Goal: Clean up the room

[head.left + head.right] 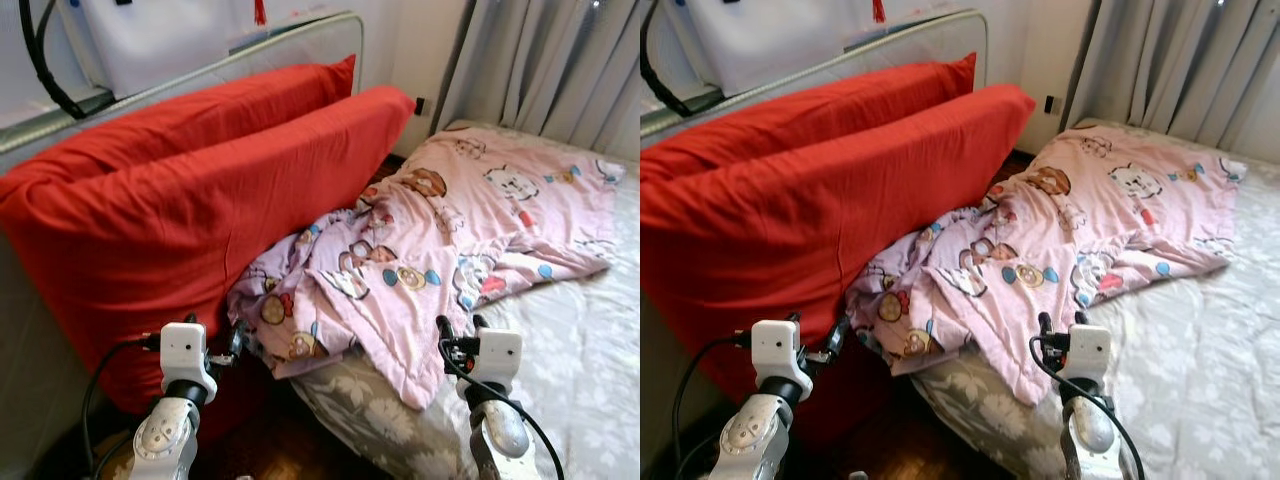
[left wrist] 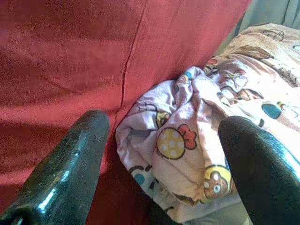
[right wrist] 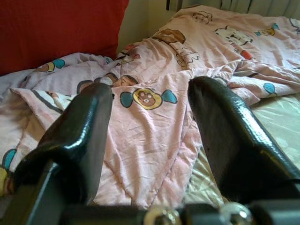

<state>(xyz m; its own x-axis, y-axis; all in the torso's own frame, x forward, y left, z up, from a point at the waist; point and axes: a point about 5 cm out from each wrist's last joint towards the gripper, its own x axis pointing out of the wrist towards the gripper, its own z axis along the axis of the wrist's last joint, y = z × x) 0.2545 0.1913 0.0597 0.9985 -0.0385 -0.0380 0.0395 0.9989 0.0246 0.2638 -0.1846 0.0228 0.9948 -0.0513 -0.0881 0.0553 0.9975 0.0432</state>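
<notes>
Your left gripper [image 2: 159, 159] has its two black fingers spread wide with nothing between them, aimed at the bunched corner of the pink cartoon-print cotton quilt [image 1: 440, 250], which sits just ahead of the fingertips and slightly toward the bed side. Right behind that corner, on the outer side of the left claw, stand the two big red fabric cushions [image 1: 180, 200], leaning on edge against the grey metal-railed headboard [image 1: 250, 50]; the quilt corner is jammed into the gap at their foot, likely why it's crumpled there and not flat. Your right gripper [image 3: 150, 136] is also splayed and empty, hovering just above the folded-over hem of the same quilt, with the hem directly under and ahead of the fingers. Beyond the right claw the quilt runs diagonally toward the grey curtains [image 1: 550, 60], leaving the grey floral-print bedsheet [image 1: 570, 370] bare on the near and outer side. My read: both claws are staged low at the near edge so you can pinch two points of the quilt and pull it straight. No grasp made yet. Watch the left side: closing too far outward would catch cushion fabric and not quilt. The thin cloth will likely sag and slip, so take a deep fold.
</notes>
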